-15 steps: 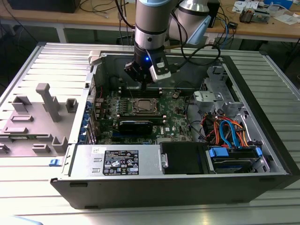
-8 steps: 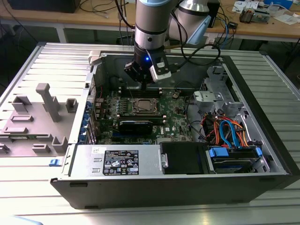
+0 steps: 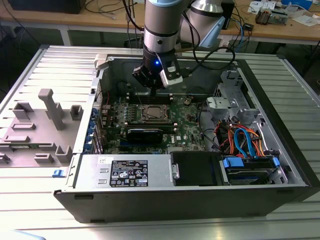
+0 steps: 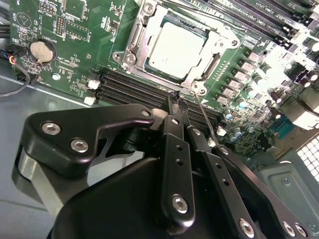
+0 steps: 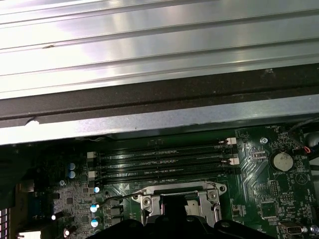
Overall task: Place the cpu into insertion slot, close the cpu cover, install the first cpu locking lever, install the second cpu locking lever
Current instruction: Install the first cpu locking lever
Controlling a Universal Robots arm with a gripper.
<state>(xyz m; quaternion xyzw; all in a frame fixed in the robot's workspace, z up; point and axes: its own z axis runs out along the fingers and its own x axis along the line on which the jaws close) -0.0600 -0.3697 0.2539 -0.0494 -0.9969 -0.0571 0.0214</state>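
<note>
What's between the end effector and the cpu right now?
In the second wrist view, long black memory slots and the cpu cover's silver edge lie between the end effector and the cpu.

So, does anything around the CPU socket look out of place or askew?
One thing: a thin wire locking lever sticks out from the corner of the cpu cover across the memory slots instead of lying flat alongside it. The cpu sits square underneath.
</note>
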